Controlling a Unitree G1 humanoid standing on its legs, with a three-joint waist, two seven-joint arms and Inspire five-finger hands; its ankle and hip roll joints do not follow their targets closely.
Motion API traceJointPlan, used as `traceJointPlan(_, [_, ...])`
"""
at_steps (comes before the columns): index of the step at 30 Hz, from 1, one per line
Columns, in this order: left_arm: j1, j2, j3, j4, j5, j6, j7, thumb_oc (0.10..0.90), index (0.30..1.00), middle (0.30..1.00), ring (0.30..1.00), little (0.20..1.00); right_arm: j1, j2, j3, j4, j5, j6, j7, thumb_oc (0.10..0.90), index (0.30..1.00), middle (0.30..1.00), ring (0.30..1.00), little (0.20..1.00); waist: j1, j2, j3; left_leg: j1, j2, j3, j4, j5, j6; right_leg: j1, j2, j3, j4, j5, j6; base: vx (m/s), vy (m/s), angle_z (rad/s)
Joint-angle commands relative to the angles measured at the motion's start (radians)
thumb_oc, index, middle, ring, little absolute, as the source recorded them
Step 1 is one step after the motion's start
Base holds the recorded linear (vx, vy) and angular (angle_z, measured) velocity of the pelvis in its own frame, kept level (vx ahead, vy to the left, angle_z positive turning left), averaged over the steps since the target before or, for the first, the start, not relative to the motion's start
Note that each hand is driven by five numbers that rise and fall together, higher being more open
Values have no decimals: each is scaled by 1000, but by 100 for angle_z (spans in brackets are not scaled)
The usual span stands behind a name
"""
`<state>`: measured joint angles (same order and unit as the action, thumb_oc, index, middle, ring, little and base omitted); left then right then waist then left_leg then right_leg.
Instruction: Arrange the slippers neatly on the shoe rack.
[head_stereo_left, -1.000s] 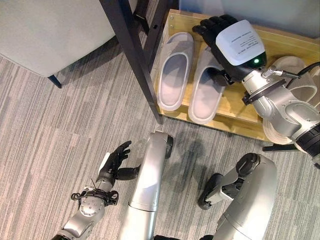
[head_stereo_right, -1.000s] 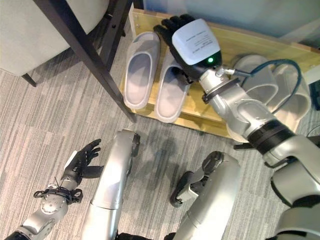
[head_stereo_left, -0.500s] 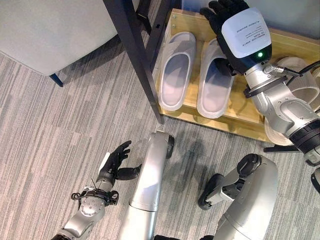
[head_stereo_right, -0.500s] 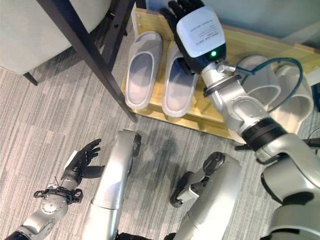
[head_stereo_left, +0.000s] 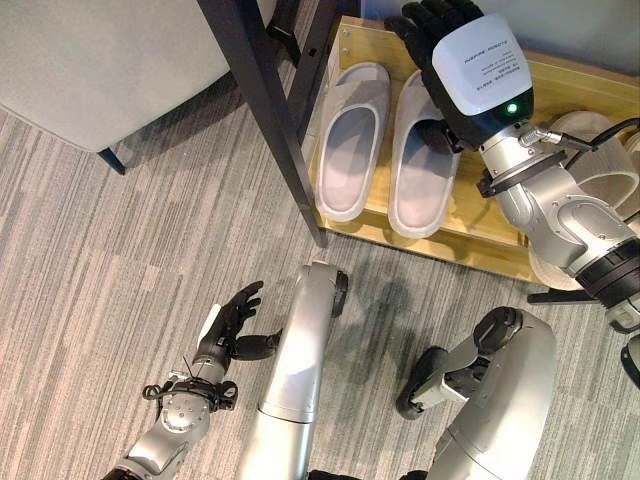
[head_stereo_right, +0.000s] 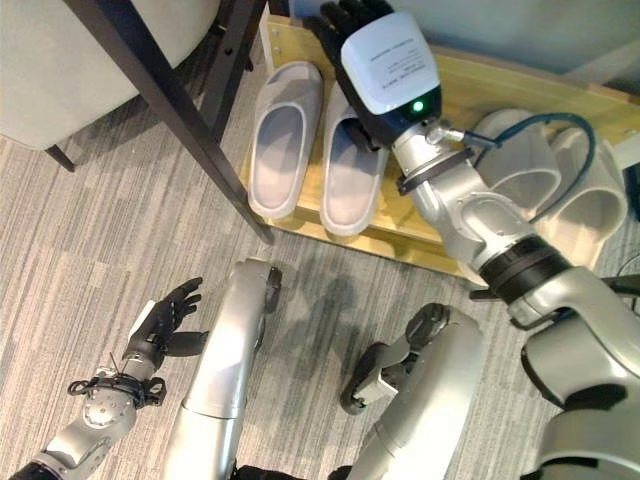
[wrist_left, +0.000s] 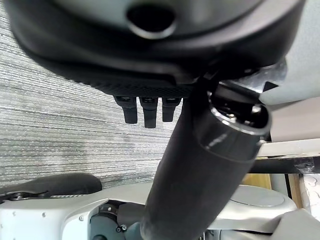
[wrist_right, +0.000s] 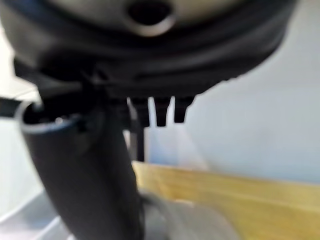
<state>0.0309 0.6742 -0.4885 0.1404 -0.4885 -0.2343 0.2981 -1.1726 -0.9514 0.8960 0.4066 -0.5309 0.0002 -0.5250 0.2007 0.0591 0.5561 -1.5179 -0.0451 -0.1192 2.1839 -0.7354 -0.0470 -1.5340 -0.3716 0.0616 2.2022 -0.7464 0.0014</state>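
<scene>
Left eye view: two grey slippers (head_stereo_left: 385, 150) lie side by side on the shoe rack (head_stereo_left: 500, 235); right hand (head_stereo_left: 455, 60), fingers extended, rests over the slipper nearer the rack's middle.
Right eye view: left hand (head_stereo_right: 165, 315) relaxed, empty, well clear of the rack.
Right wrist view: straight fingers hold nothing.
Risk: withdrawing could drag that slipper askew.

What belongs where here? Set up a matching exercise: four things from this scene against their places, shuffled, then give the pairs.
1. left hand
2. right hand
3. grey slippers
4. pale slippers

A. at the right end of the shoe rack, partly behind the right arm
B. side by side on the rack's left part
C. over the carpet, fingers relaxed, holding nothing
D. over the toe end of one grey slipper

Pairs: 1-C, 2-D, 3-B, 4-A
</scene>
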Motion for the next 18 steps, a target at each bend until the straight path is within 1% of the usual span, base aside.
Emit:
traceJointPlan(1, [10,-5,7,-85,11,-65,22,800,900,900,900,900,-122,47,-36,-2,36,-5,-38,800,900,900,900,900,50,15,-36,-52,-5,-3,-99,-36,-20,31,-3,-33,87,-11,-91,0,0,0])
traceJointPlan(6, [12,-10,12,-78,8,-65,23,800,900,900,900,900,-113,68,-32,-9,38,-10,-27,800,900,900,900,900,48,15,-36,-52,-7,-2,-103,-34,-21,35,-3,-37,84,-10,-91,0,0,0])
traceJointPlan(9, [13,-10,17,-79,10,-65,24,800,900,900,900,900,-109,60,-32,-30,34,-13,-24,800,900,900,900,900,46,11,-36,-52,-8,-4,-104,-35,-21,35,-4,-36,82,-9,-91,0,0,0])
traceJointPlan(12, [19,-13,25,-78,14,-62,24,800,900,900,900,900,-96,38,-39,-75,31,-20,-18,800,900,900,900,900,42,5,-36,-52,-7,-2,-102,-37,-21,35,-5,-34,82,-8,-90,0,0,0])
traceJointPlan(15, [28,-19,39,-78,16,-58,21,800,900,900,900,900,-76,-4,-50,-139,27,-31,-11,800,900,900,900,900,36,-2,-36,-52,-7,0,-102,-37,-22,33,-5,-31,81,-7,-89,0,0,0])
traceJointPlan(18, [31,-20,44,-80,19,-55,20,800,900,900,900,900,-64,-21,-61,-173,23,-33,-9,800,900,900,900,900,31,-7,-36,-52,-4,3,-101,-39,-22,28,-4,-27,84,-8,-90,0,0,0])
